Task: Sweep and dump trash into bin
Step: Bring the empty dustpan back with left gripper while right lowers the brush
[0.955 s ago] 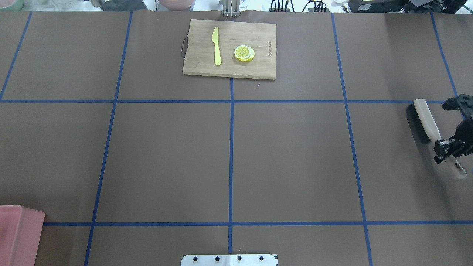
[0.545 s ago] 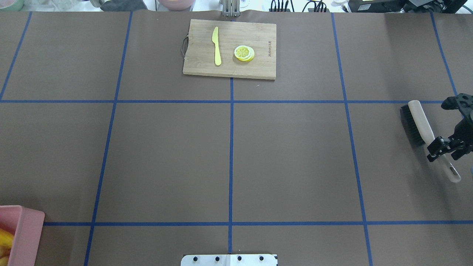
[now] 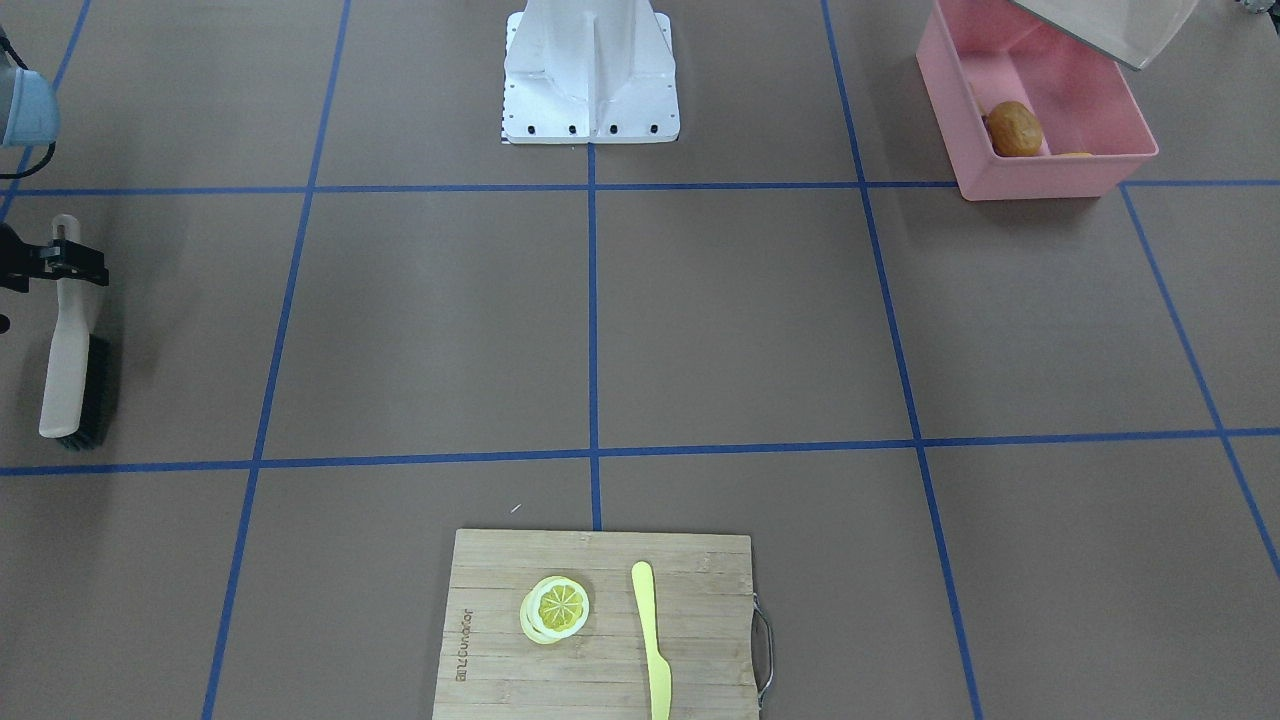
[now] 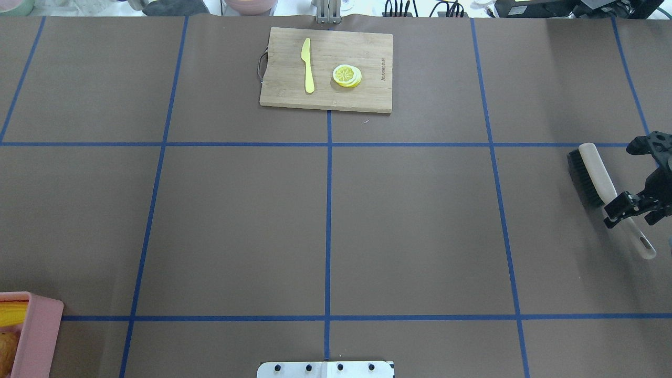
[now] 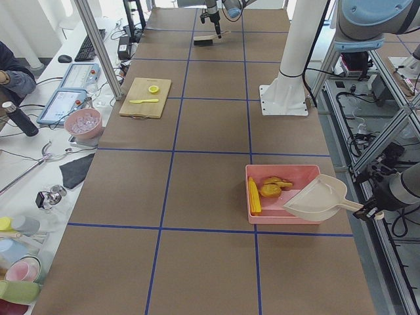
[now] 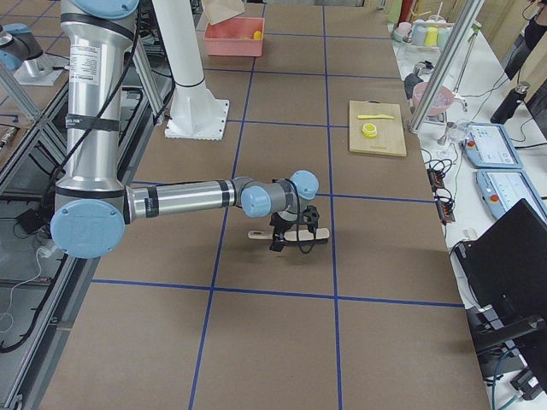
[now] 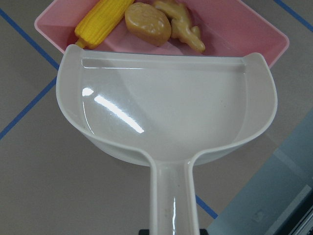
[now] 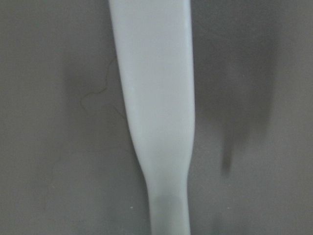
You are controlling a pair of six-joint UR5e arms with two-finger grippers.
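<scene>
At the table's left end the pink bin (image 5: 282, 197) holds the trash: the corn cob (image 7: 104, 21) lies along one short wall, its axis running across the bin's width, with the potato (image 7: 147, 23) and ginger root (image 7: 182, 25) close together beside it. The left gripper (image 5: 371, 211) holds the beige dustpan (image 7: 166, 112) by its handle, mouth tilted over the bin's rim. Mid-table, a cutting board (image 4: 326, 69) bears small unreadable lettering; far right, the right gripper (image 4: 623, 208) hovers open over the brush (image 4: 604, 181) handle, bristles on the table.
</scene>
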